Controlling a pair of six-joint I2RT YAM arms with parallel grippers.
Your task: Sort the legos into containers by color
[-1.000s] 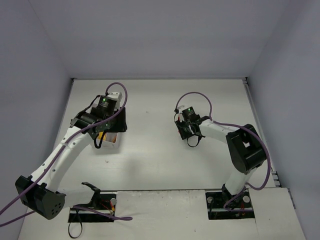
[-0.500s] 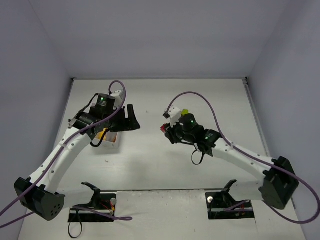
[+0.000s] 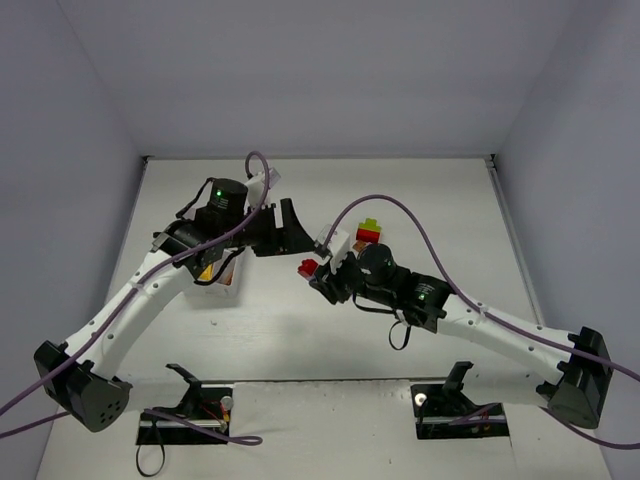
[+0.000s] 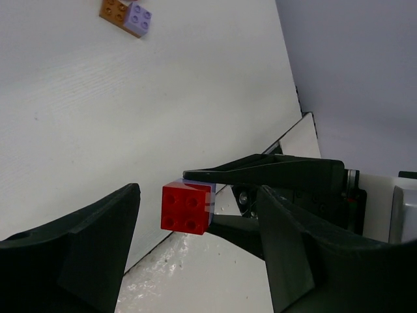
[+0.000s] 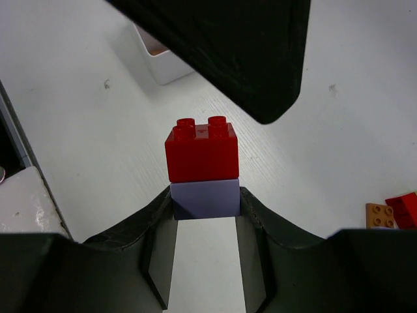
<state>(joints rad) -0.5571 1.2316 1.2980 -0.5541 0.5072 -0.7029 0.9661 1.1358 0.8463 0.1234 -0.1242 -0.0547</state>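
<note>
My right gripper is shut on a lilac brick with a red brick stuck on its far end, held above the table. My left gripper is open and points at this stack. In the left wrist view the red brick shows between the left gripper's spread fingers without touching them. The white tray lies under the left arm, mostly hidden, and its corner shows in the right wrist view. A yellow-green brick and a red brick lie behind the right gripper.
An orange-brown brick joined to a lilac one lies on the table. An orange-brown brick and a red one show at the right. Grey walls enclose the table on three sides.
The right arm has swung left and stretched out, carrying the red-and-lilac stack toward the left gripper. The left gripper has moved right, away from the tray, to meet it.
</note>
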